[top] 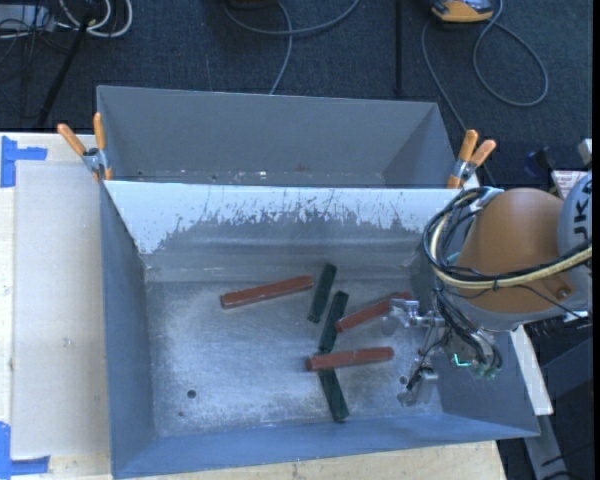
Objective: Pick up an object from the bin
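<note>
The bin (210, 378) is dull grey metal, its floor and back wall scuffed whitish. The brown sticks (266, 292) and dark green sticks (323, 291) look smooth and matt.

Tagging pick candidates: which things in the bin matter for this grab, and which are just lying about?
In play, nearest the jaws: short brown stick; brown stick below it.
Lying about: long brown stick; dark green sticks.

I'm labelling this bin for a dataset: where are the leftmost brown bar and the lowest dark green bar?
leftmost brown bar (267, 291), camera view, middle of its length.
lowest dark green bar (336, 398), camera view, middle of its length.
</note>
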`<action>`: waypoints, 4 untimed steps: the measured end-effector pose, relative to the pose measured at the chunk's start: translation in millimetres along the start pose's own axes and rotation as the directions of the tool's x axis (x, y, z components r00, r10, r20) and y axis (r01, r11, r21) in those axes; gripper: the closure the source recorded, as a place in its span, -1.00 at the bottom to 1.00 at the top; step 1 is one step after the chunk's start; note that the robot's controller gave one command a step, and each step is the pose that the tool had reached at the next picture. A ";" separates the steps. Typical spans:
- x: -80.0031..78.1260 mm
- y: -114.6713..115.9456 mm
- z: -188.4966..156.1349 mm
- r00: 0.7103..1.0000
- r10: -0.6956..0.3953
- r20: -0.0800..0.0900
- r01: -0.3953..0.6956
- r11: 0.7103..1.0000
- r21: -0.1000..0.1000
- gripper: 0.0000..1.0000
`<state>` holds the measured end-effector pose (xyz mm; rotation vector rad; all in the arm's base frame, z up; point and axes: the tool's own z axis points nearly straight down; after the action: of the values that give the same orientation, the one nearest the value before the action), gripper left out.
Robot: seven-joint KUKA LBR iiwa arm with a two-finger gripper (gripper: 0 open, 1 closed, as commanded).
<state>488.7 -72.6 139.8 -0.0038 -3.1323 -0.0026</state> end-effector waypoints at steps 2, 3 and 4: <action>-62.1 40.0 66.1 1.000 0.005 0.022 -0.006 1.000 0.003 1.00; -58.8 40.6 69.3 1.000 0.004 0.010 -0.004 1.000 0.002 -1.00; -61.0 40.7 66.7 1.000 0.003 0.016 -0.003 1.000 0.002 1.00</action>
<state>549.1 -32.0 72.6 -0.0078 -3.1486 0.0004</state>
